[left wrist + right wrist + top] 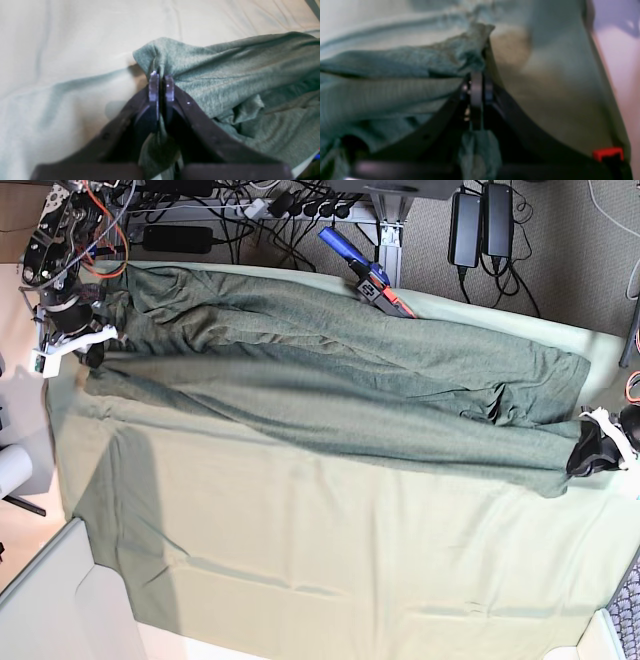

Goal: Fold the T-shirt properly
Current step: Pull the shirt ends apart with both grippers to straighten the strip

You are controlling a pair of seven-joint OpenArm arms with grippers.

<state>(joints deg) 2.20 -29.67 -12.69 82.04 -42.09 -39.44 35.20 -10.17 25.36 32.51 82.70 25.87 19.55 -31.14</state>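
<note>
The T-shirt (330, 370), dark heathered grey-green, lies stretched out in a long band across the far part of the table, held at both ends. My left gripper (592, 452) is at the right end of it in the base view. In the left wrist view that gripper (161, 75) is shut on a bunched corner of the T-shirt (237, 75). My right gripper (85, 350) is at the left end. In the blurred right wrist view it (477, 82) is shut on a fold of the T-shirt (382, 82), with fabric hanging between its fingers.
A pale mint-green table cloth (300, 560) covers the table and spreads wide on the near side. A blue and red tool (365, 275) lies at the far edge, touching the shirt. Power bricks and cables (480, 220) sit on the floor beyond. A grey panel (50, 610) stands at the near left corner.
</note>
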